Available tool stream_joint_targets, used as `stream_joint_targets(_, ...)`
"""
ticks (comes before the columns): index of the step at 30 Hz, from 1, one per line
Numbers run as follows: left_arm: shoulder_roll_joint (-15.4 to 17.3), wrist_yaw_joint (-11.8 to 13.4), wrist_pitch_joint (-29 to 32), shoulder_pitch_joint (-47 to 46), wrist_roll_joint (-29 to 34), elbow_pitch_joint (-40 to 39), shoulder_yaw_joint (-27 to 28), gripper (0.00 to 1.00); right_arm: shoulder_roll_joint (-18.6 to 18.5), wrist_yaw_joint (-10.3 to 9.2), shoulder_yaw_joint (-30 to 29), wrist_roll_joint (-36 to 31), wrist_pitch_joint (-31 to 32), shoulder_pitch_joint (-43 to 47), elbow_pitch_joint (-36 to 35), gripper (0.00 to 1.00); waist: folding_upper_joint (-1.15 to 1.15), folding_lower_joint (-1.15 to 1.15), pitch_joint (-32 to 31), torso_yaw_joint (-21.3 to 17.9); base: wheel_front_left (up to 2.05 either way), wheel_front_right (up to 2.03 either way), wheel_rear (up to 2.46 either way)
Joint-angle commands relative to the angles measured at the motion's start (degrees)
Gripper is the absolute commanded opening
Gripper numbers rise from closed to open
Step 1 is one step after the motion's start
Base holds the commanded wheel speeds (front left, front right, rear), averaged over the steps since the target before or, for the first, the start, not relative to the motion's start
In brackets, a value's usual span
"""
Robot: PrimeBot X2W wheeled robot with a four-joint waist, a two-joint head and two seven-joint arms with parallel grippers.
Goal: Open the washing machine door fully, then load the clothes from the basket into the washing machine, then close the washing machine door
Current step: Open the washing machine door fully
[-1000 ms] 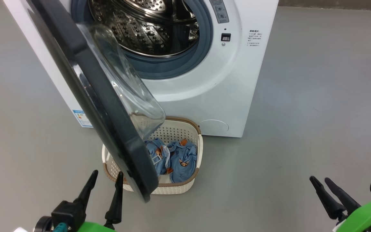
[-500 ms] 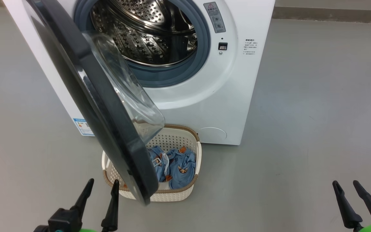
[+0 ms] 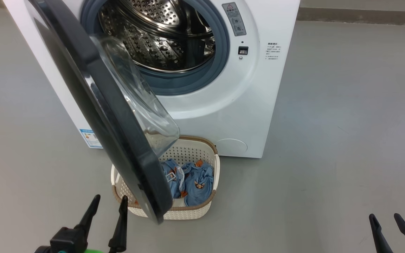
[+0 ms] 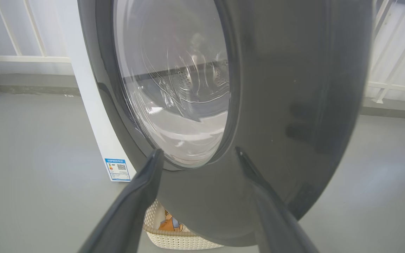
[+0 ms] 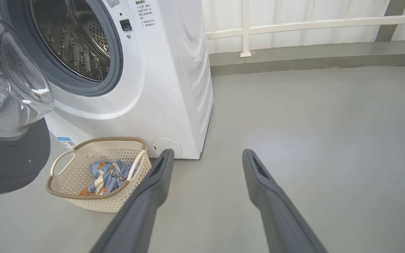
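Left hand (image 3: 110, 196), right hand (image 3: 384, 215): both wide, empty.

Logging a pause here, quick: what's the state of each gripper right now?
Left gripper: open, empty, facing the washing machine door.
Right gripper: open, empty, above the floor.

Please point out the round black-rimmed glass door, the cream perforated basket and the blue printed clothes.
Round black-rimmed glass door (image 3: 146, 175): head view, dark rim.
Cream perforated basket (image 5: 97, 203): right wrist view, front wall.
Blue printed clothes (image 3: 199, 186): head view, right-hand garment.

Grey floor (image 5: 329, 123) meets a low kerb (image 5: 311, 56) under a white railing (image 5: 246, 21).
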Motion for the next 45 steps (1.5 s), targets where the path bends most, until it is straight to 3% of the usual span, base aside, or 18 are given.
stream_joint_targets(1, 0.8, -0.1, -0.4, -0.5, 0.1, -1.2, 2.2, 1.00, -1.2, 0.16, 0.5, -0.5, -0.7, 0.0, -1.0, 1.00, 0.00, 0.00, 0.1, 0.0, 0.00, 0.00, 0.00)
stream_joint_targets(10, 0.4, -0.1, -0.4, -0.7, -0.3, 0.0, 3.4, 1.00, -0.2, 0.16, 0.4, -1.3, -0.7, 0.8, -0.4, 1.00, 0.00, 0.00, 0.4, 0.2, 0.00, 0.00, 0.00)
stream_joint_targets(12, 0.3, -0.1, -0.4, -1.0, -0.9, -0.2, 4.1, 0.03, -0.2, 0.16, 0.4, -1.4, -0.7, 0.7, -0.4, 1.00, 0.00, 0.00, 0.5, 0.4, 0.00, 0.00, 0.00)
stream_joint_targets(13, 0.3, -0.1, -0.4, -1.2, -1.3, -0.5, 4.6, 0.00, -0.2, 0.16, 0.4, -1.4, -0.7, 0.6, -0.4, 1.00, 0.00, 0.00, 0.6, 0.5, 0.00, 0.00, 0.00)
stream_joint_targets(19, 0.1, 0.0, -0.4, -3.6, -5.7, -7.1, 9.5, 0.00, -0.2, 0.16, 0.1, -1.6, -0.7, 0.3, -0.7, 1.00, 0.00, 0.00, 1.2, 1.1, 0.00, 0.00, 0.00)
stream_joint_targets(27, 0.0, 4.0, -0.4, -6.0, -9.9, -25.2, 9.5, 0.00, -0.2, 0.16, -0.1, -1.9, -0.7, -0.2, -1.2, 1.00, 0.00, 0.00, 1.8, 1.4, 0.00, 0.00, 0.00)
stream_joint_targets(30, 0.0, 4.8, -0.4, -6.4, -6.9, -32.4, 3.9, 0.00, -0.3, 0.16, 0.1, -1.8, -0.7, -0.6, -1.3, 1.00, 0.00, 0.00, 2.1, 1.2, 0.00, 0.00, 0.00)
stream_joint_targets(34, 0.0, 5.0, -0.4, -6.5, -5.0, -34.5, -4.7, 0.00, -0.2, 0.16, -0.1, -1.9, -0.7, -0.8, -1.3, 1.00, 0.00, 0.00, 2.1, 1.1, 0.00, 0.00, 0.00)
stream_joint_targets(39, 0.0, 4.5, -0.4, -6.2, -5.1, -29.2, -14.7, 0.00, 0.0, 0.16, 0.1, -1.9, -0.7, -0.9, -1.3, 1.00, 0.00, 0.00, 1.9, 0.9, 0.00, 0.00, 0.00)
stream_joint_targets(45, 0.0, 4.1, -0.4, -6.4, -8.4, -21.1, -19.9, 0.00, 0.1, 0.16, 0.5, -2.1, -0.7, -1.2, -1.7, 1.00, 0.00, 0.00, 1.9, 0.7, 0.00, 0.00, 0.00)
